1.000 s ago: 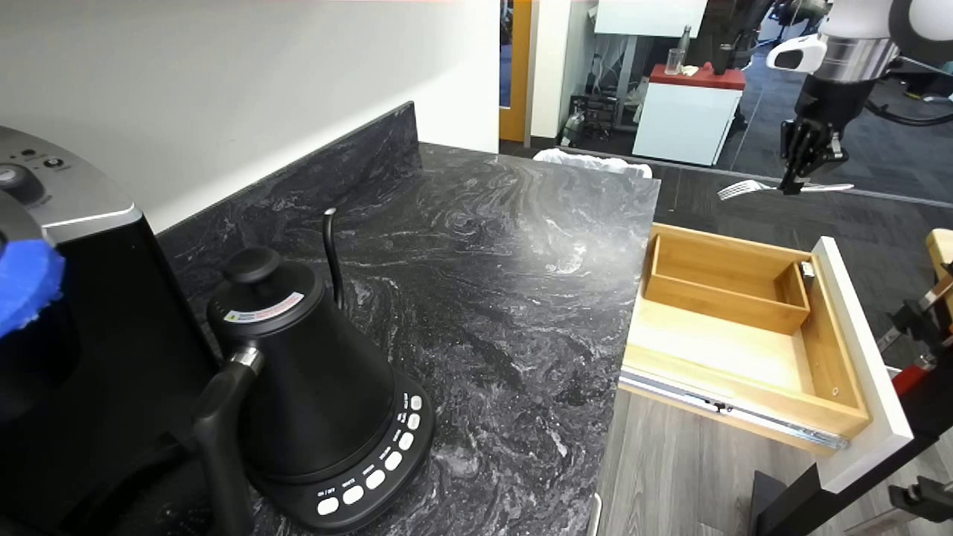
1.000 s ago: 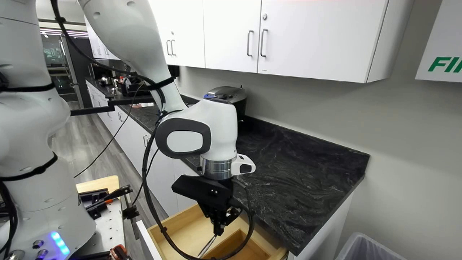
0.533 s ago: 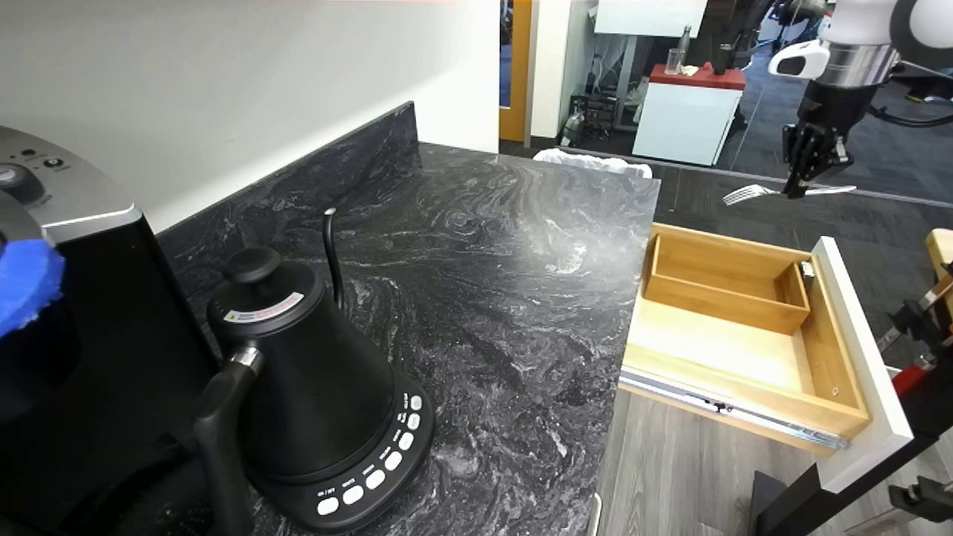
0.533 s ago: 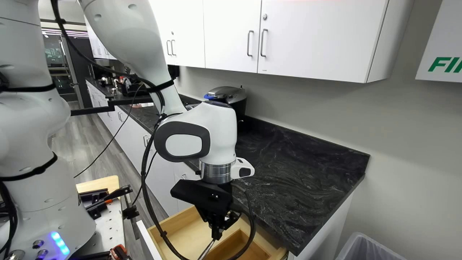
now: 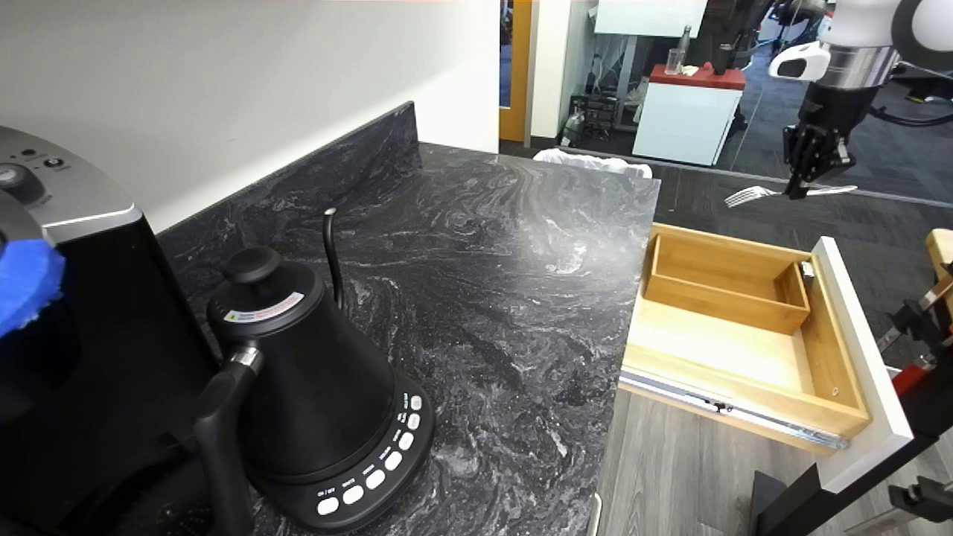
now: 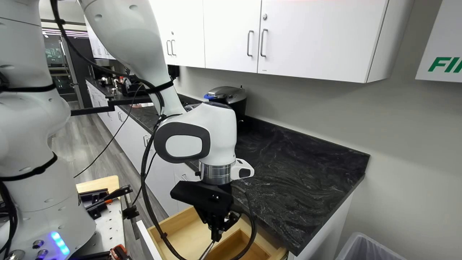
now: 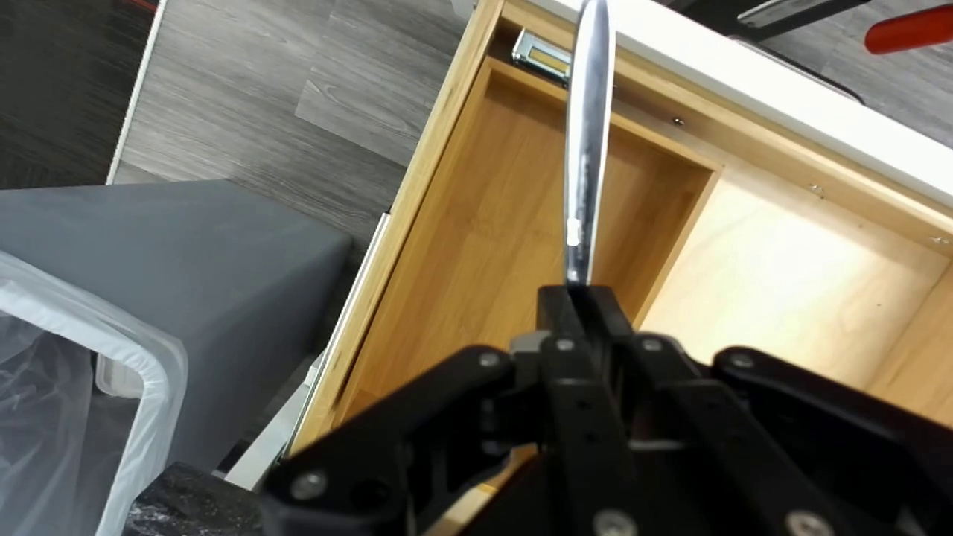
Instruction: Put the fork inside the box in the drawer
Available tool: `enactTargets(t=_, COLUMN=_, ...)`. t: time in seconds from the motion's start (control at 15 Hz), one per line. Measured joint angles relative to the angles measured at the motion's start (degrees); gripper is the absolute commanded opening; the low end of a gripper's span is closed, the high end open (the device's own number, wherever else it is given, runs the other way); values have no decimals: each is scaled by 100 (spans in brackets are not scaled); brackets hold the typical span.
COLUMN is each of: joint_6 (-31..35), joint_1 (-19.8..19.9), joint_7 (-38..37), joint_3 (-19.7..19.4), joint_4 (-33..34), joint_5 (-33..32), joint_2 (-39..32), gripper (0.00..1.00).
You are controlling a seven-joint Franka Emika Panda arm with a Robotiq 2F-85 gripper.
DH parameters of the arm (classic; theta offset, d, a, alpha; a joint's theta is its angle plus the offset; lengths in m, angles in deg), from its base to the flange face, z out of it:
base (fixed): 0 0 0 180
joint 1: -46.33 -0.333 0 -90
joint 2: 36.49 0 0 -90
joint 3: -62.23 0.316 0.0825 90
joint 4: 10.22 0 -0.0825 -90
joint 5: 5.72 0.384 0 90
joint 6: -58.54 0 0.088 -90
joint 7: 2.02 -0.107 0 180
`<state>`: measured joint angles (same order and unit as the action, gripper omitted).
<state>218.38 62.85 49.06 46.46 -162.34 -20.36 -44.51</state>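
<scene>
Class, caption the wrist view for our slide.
Jaws closed on the fork, over the box in the open drawer.

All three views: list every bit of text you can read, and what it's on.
"ON / OFF": kettle base.
"FI", next letter cut off: white panel.
Too small to read: other button labels, lid sticker, markings on the machine's silver panel, cabinet-door mark.
Wrist view: none readable.

In an exterior view the cam looks down from close by the kettle (image 5: 313, 394) over the countertop (image 5: 514, 320) to the drawer (image 5: 718, 342), farther off; in an exterior view it's near the arm (image 6: 131, 39), facing the wall cabinets (image 6: 317, 36), drawer cropped at bottom. Wrist view points down past the gripper (image 7: 575, 292), close over the box (image 7: 484, 223). Both exterior views share countertop, drawer and box.
</scene>
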Motion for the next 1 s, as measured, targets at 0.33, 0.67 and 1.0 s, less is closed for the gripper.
enactTargets(t=0.33, joint_6=89, joint_1=0, joint_7=-9, joint_3=-47, joint_4=0, joint_5=-33, joint_2=-2, gripper=3)
enactTargets(t=0.67, joint_6=158, joint_1=0, joint_7=-16, joint_3=-86, joint_4=0, joint_5=-73, joint_2=-4, gripper=3)
enactTargets(t=1.0, joint_6=172, joint_1=0, joint_7=-16, joint_3=-96, joint_4=0, joint_5=-82, joint_2=-5, gripper=3)
